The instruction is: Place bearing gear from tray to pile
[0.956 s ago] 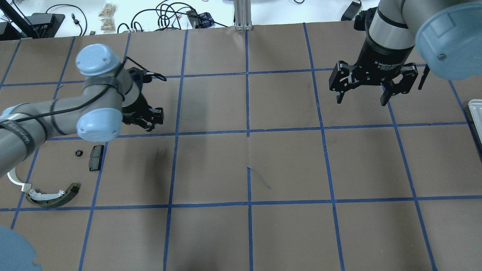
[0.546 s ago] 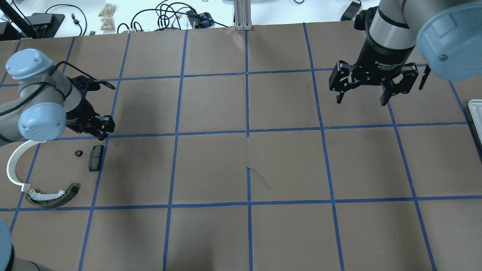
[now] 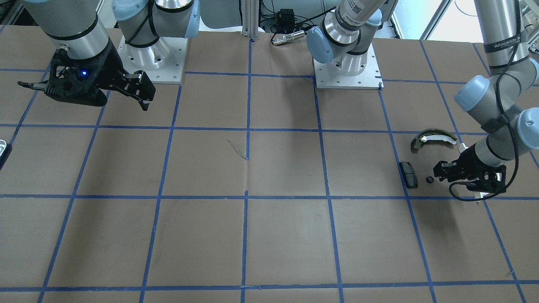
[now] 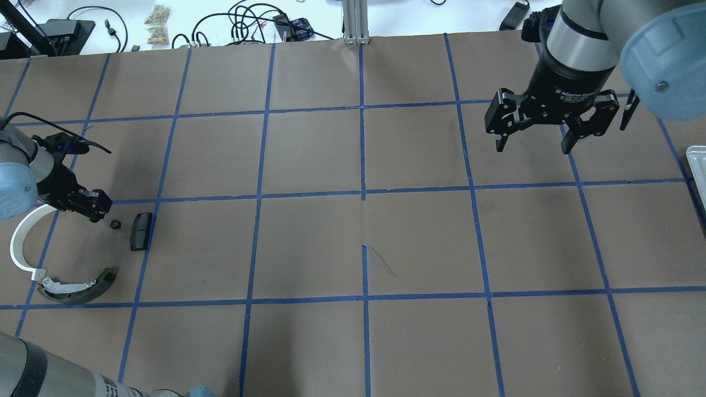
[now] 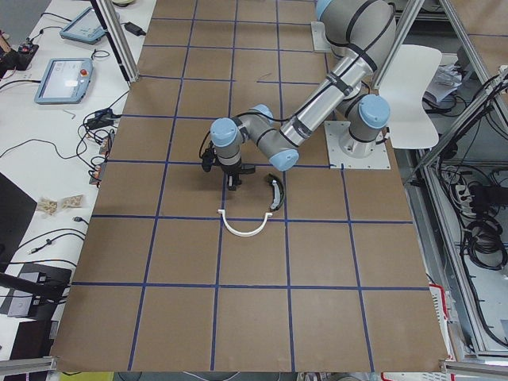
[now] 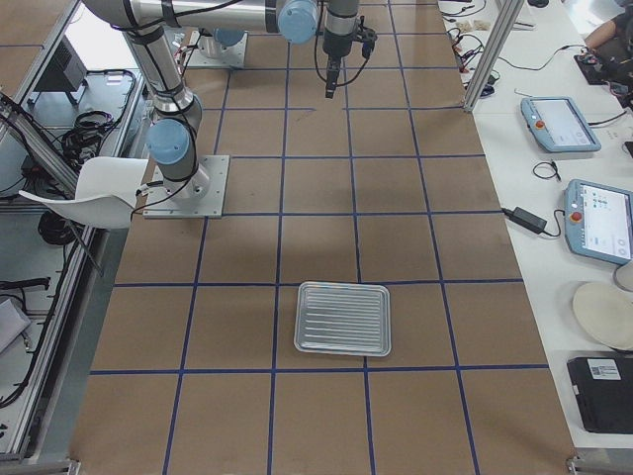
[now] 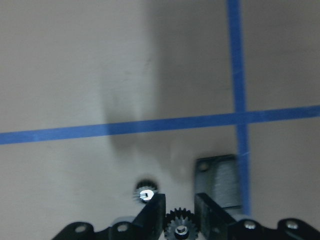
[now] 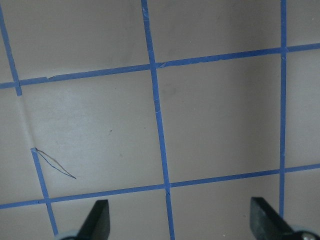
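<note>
My left gripper (image 4: pixel 95 208) is shut on a small black bearing gear (image 7: pixel 180 228), which shows between its fingers in the left wrist view. It hangs low over the pile, just left of a second small black gear (image 4: pixel 115 224) lying on the table. The pile also holds a black rectangular pad (image 4: pixel 141 230), a curved olive-and-white shoe (image 4: pixel 77 288) and a thin white half-ring (image 4: pixel 19 242). In the front-facing view the left gripper (image 3: pixel 441 171) is next to the lying gear (image 3: pixel 429 179) and the pad (image 3: pixel 408 174). My right gripper (image 4: pixel 534 142) is open and empty, high at the far right.
A metal tray (image 6: pixel 343 319) stands at the table's right end; only its edge (image 4: pixel 698 171) shows in the overhead view. Brown paper with a blue tape grid covers the table. Cables and boxes lie beyond the far edge.
My left arm has swung left and toward the pile, bringing its gripper down beside the lying gear. The right gripper has barely moved and stays open.
</note>
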You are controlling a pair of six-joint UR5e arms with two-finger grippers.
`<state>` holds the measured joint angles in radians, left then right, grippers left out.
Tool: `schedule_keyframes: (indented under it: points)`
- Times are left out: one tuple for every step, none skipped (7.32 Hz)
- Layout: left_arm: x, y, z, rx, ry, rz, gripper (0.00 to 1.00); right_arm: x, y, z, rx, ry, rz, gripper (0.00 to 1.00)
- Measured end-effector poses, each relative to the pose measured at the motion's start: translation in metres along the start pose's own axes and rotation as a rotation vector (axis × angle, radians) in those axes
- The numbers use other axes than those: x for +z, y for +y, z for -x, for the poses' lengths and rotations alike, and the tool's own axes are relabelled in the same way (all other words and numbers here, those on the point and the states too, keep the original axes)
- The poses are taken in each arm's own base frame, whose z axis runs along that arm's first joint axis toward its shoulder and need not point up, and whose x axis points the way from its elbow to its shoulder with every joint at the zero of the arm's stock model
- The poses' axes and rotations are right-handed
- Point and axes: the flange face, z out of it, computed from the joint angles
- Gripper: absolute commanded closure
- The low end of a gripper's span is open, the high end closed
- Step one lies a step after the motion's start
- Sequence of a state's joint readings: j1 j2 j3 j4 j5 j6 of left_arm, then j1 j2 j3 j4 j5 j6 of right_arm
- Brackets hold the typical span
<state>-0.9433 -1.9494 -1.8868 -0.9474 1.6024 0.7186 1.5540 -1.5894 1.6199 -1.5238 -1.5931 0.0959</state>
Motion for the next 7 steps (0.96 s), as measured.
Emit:
schedule_keyframes:
  points:
    - [0.003, 0.0, 0.001, 0.001, 0.003, 0.001, 0.0, -0.004, 0.003, 0.0, -0.001, -0.004, -0.006, 0.0]
    - [0.003, -0.001, 0.002, 0.003, 0.002, -0.001, 0.0, -0.005, 0.005, 0.001, -0.003, -0.009, -0.01, 0.0]
    - [0.0, -0.002, 0.003, 0.004, -0.001, -0.01, 0.0, -0.005, 0.005, 0.003, -0.005, -0.011, -0.011, 0.0]
    - [-0.011, -0.003, 0.002, 0.006, -0.012, -0.024, 0.0, -0.006, 0.005, 0.004, -0.002, -0.01, -0.013, 0.0]
    - [-0.028, -0.005, -0.003, 0.01, -0.022, -0.036, 0.0, -0.006, 0.006, 0.003, 0.001, -0.006, -0.013, 0.0]
    - [-0.055, -0.004, -0.014, 0.007, -0.021, -0.036, 0.0, -0.006, 0.006, 0.003, 0.0, -0.003, -0.011, 0.0]
    - [-0.091, -0.003, -0.036, -0.015, -0.005, -0.018, 0.0, -0.006, 0.005, 0.002, -0.001, -0.007, -0.011, 0.0]
